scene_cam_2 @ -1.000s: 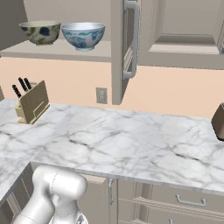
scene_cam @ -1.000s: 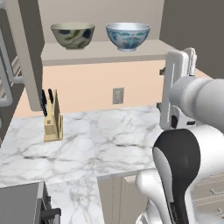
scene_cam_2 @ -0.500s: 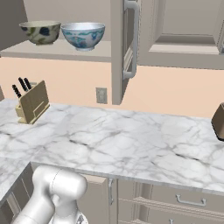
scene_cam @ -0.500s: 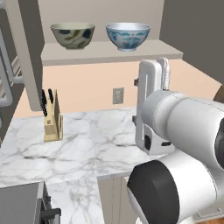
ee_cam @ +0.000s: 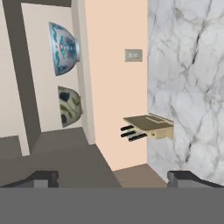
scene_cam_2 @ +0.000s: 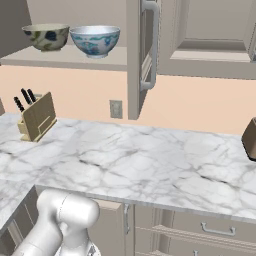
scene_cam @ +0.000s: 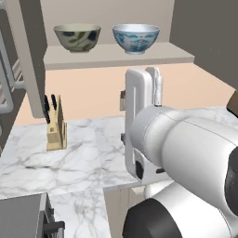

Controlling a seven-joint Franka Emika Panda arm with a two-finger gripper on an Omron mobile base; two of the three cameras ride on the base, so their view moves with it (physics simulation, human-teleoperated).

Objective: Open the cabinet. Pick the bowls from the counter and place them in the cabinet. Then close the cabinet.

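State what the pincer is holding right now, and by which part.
Nothing. The pincer is open and empty; both bowls, blue-white and olive, sit in the cabinet.

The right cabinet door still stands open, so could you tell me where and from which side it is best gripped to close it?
Grip the long vertical bar handle of the right cabinet door. The door stands edge-on to the room, so come from its right, handle side, with the gripper's fingers closing across the upright bar.

Two bowls (scene_cam: 77, 37) (scene_cam: 136, 38) side by side on the cabinet shelf (scene_cam: 116, 57); knife block (scene_cam: 56, 130) on marble counter (scene_cam: 88, 158).
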